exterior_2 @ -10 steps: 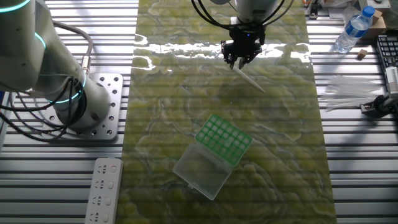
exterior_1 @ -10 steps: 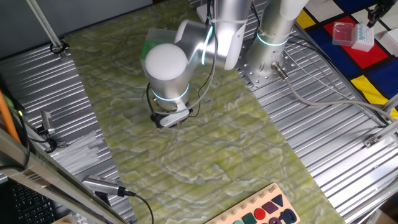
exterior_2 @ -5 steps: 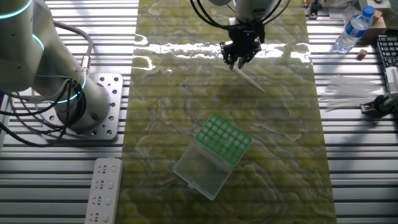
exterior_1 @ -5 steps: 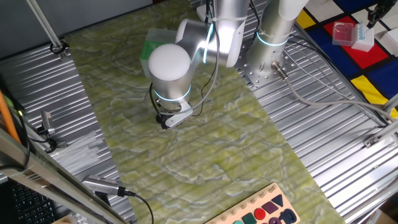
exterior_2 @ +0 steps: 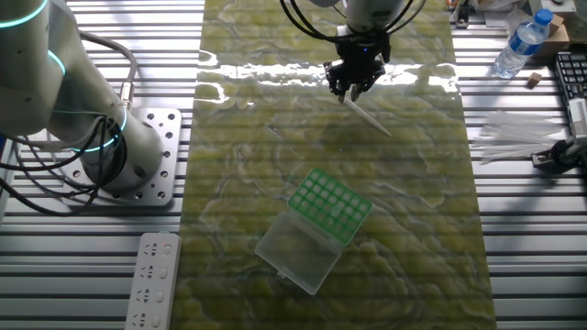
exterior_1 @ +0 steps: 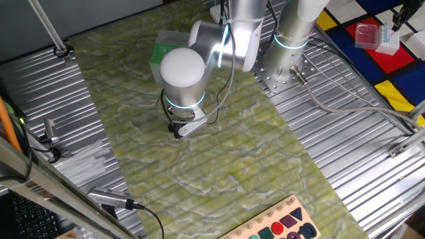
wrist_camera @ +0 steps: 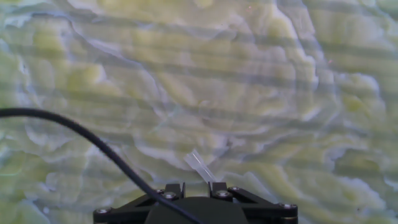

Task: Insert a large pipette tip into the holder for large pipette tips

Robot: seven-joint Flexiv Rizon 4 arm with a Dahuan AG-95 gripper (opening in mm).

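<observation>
The large pipette tip (exterior_2: pixel 371 117) is a thin clear sliver slanting down and to the right from my gripper (exterior_2: pixel 353 92), which is shut on its wide end above the green mat. In the hand view a short clear piece of the tip (wrist_camera: pixel 200 165) sticks out just above the black gripper body (wrist_camera: pixel 198 198). The holder for large pipette tips (exterior_2: pixel 330 203), with its green gridded top, sits lower on the mat, well apart from the tip, with its clear lid (exterior_2: pixel 293 249) folded open beside it. In the first fixed view the arm hides most of the holder (exterior_1: pixel 159 49) and the gripper (exterior_1: pixel 183 129) hangs low over the mat.
A second arm's base (exterior_2: pixel 128 151) stands on the left, with a white power strip (exterior_2: pixel 151 280) below it. A pile of loose clear tips (exterior_2: pixel 514 137) and a water bottle (exterior_2: pixel 519 42) lie on the right. A red box (exterior_1: pixel 365 33) stands far back.
The gripper has hardly moved, with the tip still in it. The holder has not moved.
</observation>
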